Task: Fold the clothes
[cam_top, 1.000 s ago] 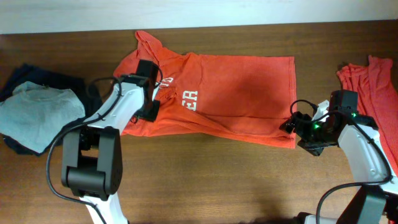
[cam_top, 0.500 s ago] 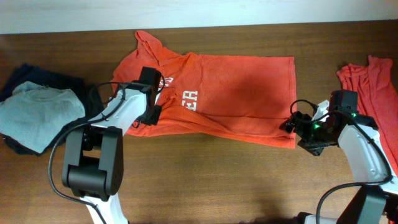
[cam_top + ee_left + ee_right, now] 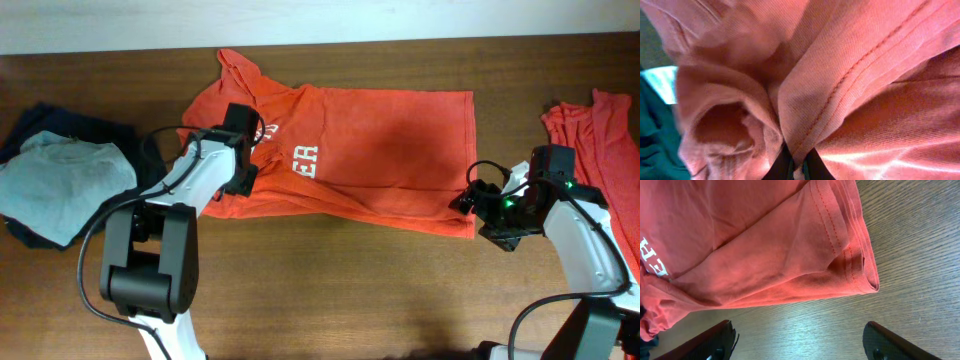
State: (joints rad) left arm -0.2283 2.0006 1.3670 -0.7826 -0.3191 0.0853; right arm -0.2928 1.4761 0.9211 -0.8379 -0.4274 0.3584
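The orange-red T-shirt [image 3: 370,150] lies folded lengthwise across the table, white lettering near its left end. My left gripper [image 3: 243,178] is over the shirt's left sleeve area and is shut on a fold of its seamed cloth [image 3: 805,125], which fills the left wrist view. My right gripper [image 3: 478,205] is open and empty just off the shirt's lower right hem corner [image 3: 860,275], its two fingers spread over bare wood [image 3: 805,330].
A pale grey-blue folded tee [image 3: 60,180] lies on dark navy garments [image 3: 70,125] at the left edge. Another red garment [image 3: 595,130] lies at the right edge. The wooden table [image 3: 350,290] runs along the front.
My left gripper shifted slightly down and then back up over the shirt's left part, tugging the cloth there. The right arm has not moved.
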